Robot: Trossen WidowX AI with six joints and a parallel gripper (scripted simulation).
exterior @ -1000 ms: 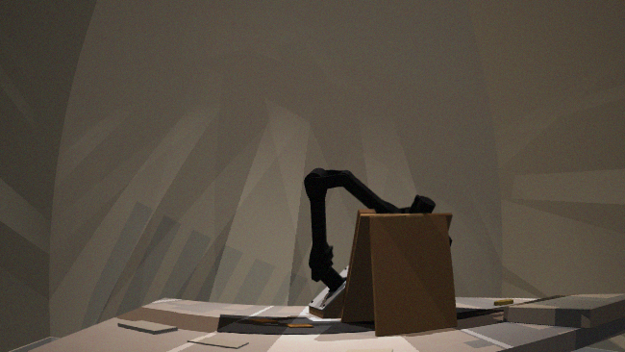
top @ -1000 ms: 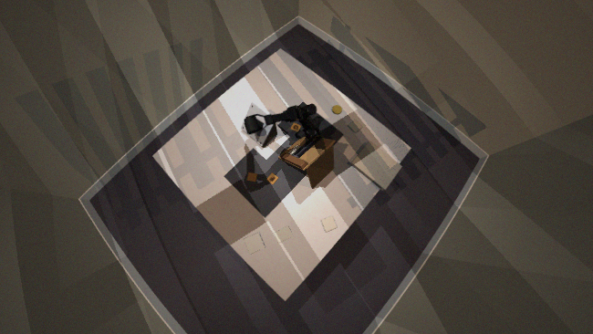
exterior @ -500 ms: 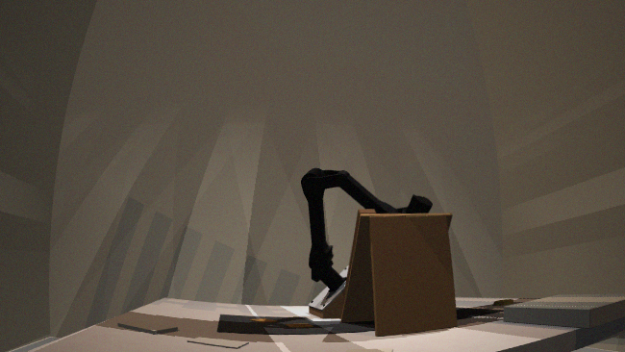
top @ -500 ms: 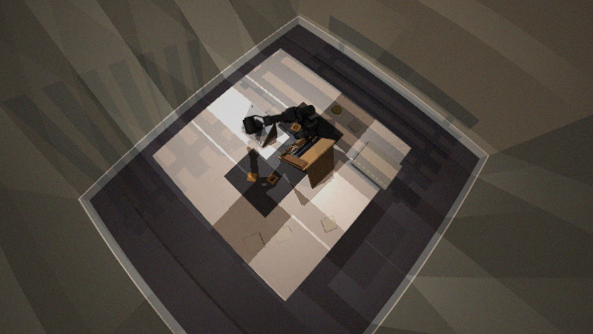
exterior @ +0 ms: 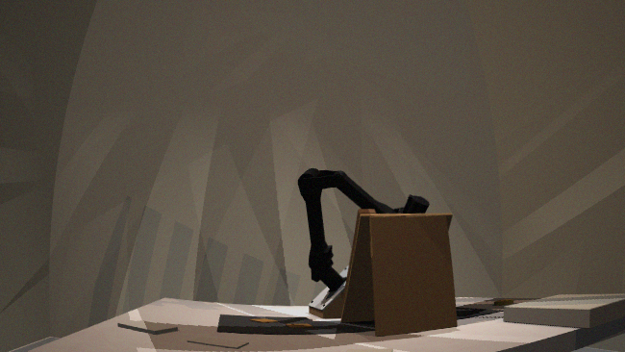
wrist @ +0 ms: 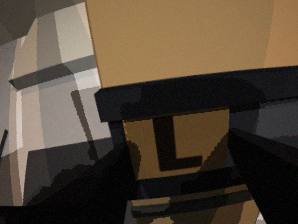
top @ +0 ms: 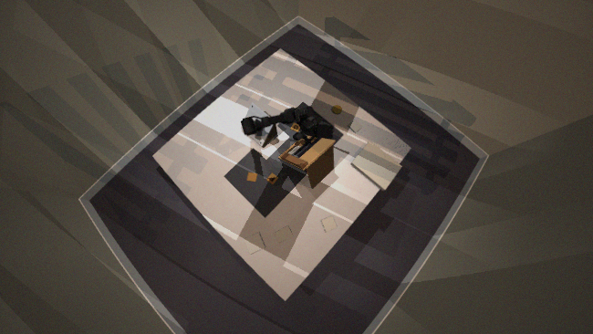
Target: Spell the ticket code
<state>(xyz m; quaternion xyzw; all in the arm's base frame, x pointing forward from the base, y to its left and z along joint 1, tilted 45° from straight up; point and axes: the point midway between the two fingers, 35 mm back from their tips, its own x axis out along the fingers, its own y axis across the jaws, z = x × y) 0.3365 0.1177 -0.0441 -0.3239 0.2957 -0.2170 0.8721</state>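
Observation:
A square orange tile with a dark L [wrist: 192, 140] is between the fingers of my gripper [wrist: 178, 143], which is shut on it. In the wrist view, the tile lies just below the dark upper strip of the rail [wrist: 175, 95], near the strip's left end, with another dark strip below. The tan board [top: 321, 166] [exterior: 413, 274] [wrist: 180, 40] stands as a tent shape; its outer face hides the gripper in the exterior view. More orange tiles [top: 252, 177] [top: 272, 178] [top: 296, 127] lie flat on the dark mat [top: 265, 205] [exterior: 231, 326]. I cannot read the ticket's code.
The arm's white sloped base plate [top: 255, 114] [exterior: 317, 304] is left of the board. A pale flat block [top: 376, 166] [exterior: 545, 314] lies to the right, and a small yellow disc [top: 337, 109] [exterior: 503, 302] lies behind. Thin flat squares [top: 328, 224] [top: 284, 234] lie toward the front.

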